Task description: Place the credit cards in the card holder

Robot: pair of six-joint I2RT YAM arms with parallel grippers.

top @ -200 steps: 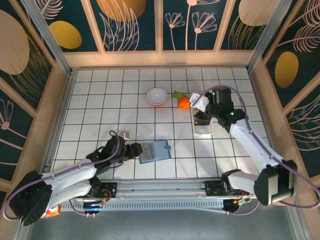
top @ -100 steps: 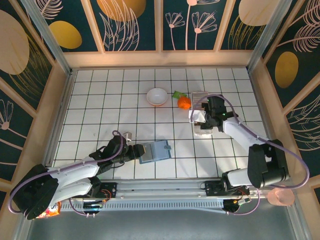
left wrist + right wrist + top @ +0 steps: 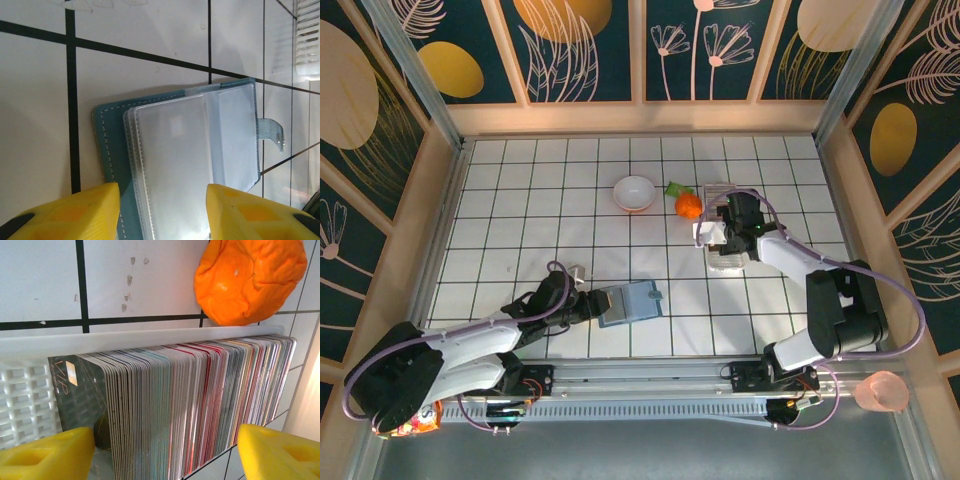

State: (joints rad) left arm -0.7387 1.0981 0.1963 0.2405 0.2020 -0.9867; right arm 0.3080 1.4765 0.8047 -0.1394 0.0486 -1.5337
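The teal card holder (image 3: 185, 165) is lying open between spread left jaws; credit cards (image 3: 200, 405) are filling a white tray (image 3: 25, 390) under spread right jaws.

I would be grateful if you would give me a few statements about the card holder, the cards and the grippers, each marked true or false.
1. The card holder lies open, clear sleeves facing up. True.
2. The right gripper is shut on a single card. False: it is open, with its fingers on either side of the stack of credit cards standing in the white tray.
3. The orange object sits in the white bowl. False: it lies on the tiles next to the white tray, apart from the bowl.
4. The left gripper is open, with the card holder's near edge between its fingers. True.
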